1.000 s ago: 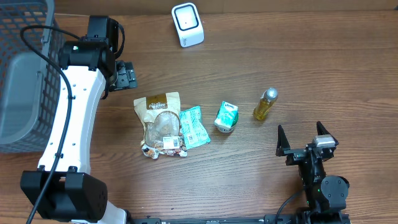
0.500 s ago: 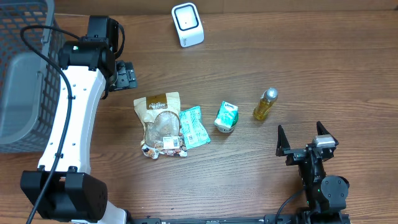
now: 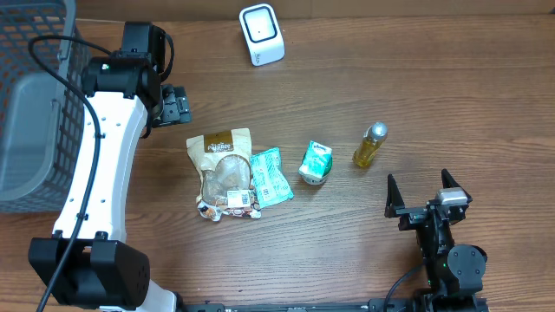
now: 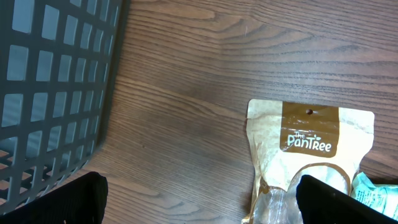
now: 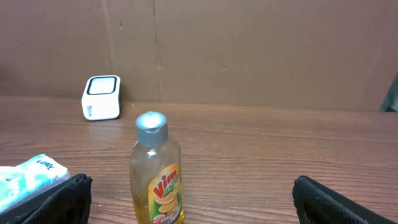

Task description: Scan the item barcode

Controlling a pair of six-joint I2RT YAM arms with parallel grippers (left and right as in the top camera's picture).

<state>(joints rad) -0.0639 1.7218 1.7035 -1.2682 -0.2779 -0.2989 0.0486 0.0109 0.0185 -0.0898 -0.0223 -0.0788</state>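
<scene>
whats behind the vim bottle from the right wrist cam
Bare wooden table and a brown cardboard wall. The white scanner stands further back, off to the left in that view, not directly behind. The bottle itself hides a narrow strip of table behind it.

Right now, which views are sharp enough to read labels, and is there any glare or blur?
Overhead: even light, faint shadows, no strong glare on the table; labels too small to read. Left wrist: the pouch print is sharp, the left fingers are dark blurs at the bottom corners. Right wrist: the yellow bottle label is sharp.
</scene>
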